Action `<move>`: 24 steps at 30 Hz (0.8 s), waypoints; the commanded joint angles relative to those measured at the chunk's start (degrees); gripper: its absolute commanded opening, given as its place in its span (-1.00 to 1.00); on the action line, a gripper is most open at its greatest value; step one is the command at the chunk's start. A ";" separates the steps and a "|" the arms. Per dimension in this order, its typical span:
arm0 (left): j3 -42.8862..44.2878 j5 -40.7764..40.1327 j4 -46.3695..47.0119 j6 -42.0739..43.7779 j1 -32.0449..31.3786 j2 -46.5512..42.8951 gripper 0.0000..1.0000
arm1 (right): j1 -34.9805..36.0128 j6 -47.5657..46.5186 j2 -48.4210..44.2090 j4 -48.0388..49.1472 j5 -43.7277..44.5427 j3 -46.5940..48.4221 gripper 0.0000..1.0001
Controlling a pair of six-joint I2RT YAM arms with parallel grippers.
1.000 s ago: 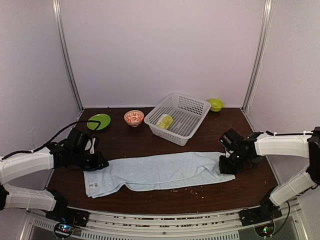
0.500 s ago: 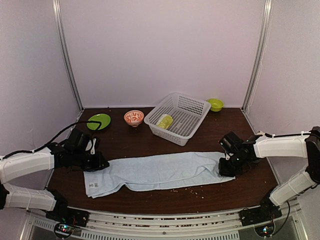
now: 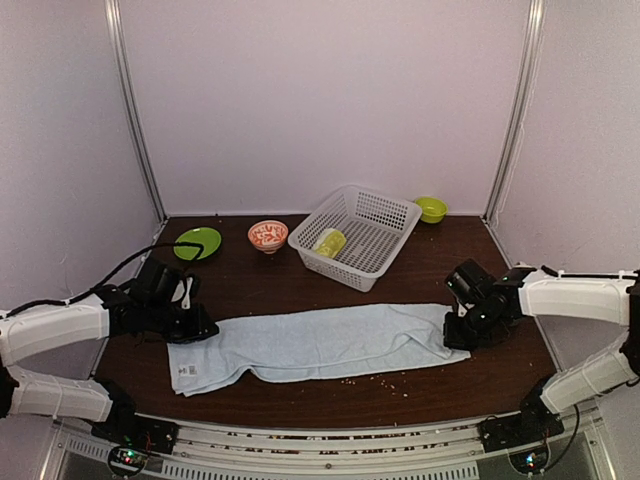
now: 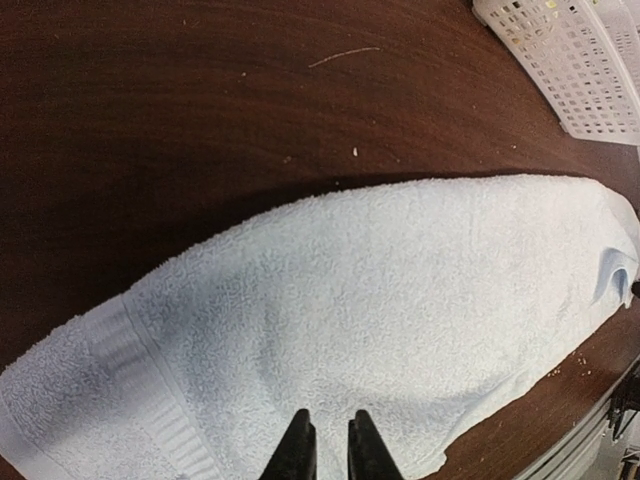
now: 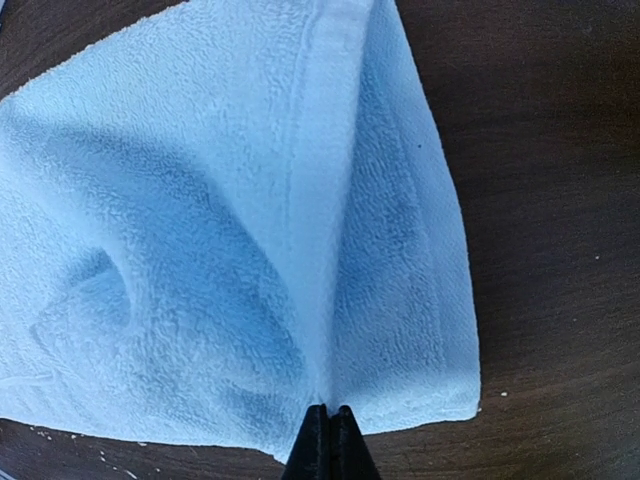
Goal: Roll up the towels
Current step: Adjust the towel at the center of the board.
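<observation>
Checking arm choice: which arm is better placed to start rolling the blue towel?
Right. The right end effector is shut on the blue towel, pinching up its end; the left end effector holds nothing.

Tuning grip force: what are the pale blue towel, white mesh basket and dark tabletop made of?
Pale blue towel: likely cotton terry, matte looped pile, flat woven border band.
White mesh basket: moulded plastic, smooth, regular grid holes.
Dark brown tabletop: wood or wood-look laminate, faint grain, satin sheen; cannot tell which.
</observation>
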 commanded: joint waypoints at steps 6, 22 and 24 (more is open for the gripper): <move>-0.51 0.19 2.70 0.59 -0.26 0.06 -0.77 | -1.86 -5.05 -3.54 -8.54 5.46 1.28 -1.00; -0.36 0.70 3.34 1.41 -0.32 0.33 -0.77 | -2.67 -6.98 -1.27 -15.37 7.10 4.49 -1.00; -0.20 0.82 3.67 1.63 -0.31 0.68 -0.77 | -2.79 -7.35 -0.87 -17.37 8.74 5.77 -1.00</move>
